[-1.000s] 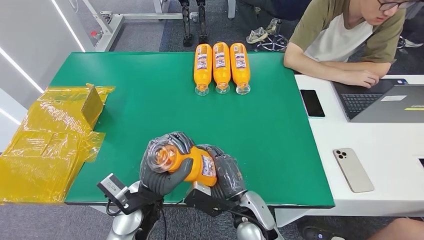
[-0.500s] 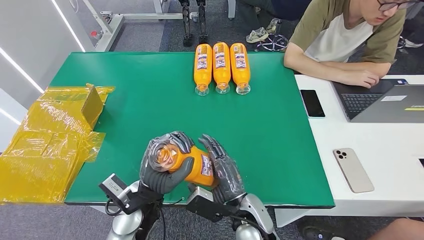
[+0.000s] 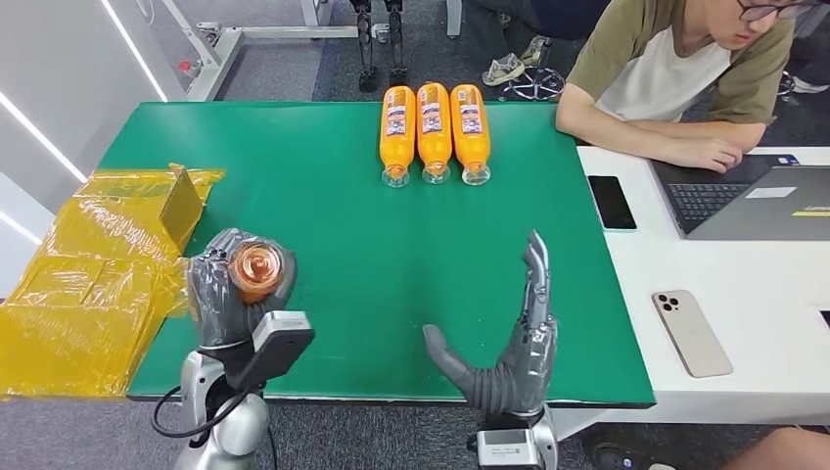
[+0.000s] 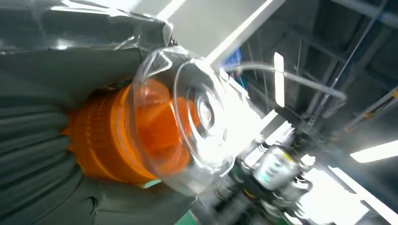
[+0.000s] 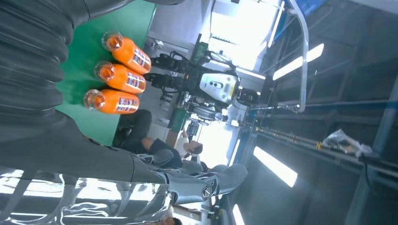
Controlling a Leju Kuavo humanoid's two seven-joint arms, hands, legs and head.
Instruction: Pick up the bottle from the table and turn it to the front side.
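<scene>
head view: left hand (image 3: 235, 289) grips the bottle (image 3: 254, 269) above the table (image 3: 391, 245); right hand (image 3: 509, 357) spread, holding nothing.

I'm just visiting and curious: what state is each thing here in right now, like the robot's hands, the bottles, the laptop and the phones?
Left hand: holds an orange bottle, cap end towards the camera.
Right hand: holds nothing, fingers spread.
Three bottles: lying side by side on the green table.
Laptop: open.
Black phone: flat, screen dark.
White phone: lying face down.
</scene>
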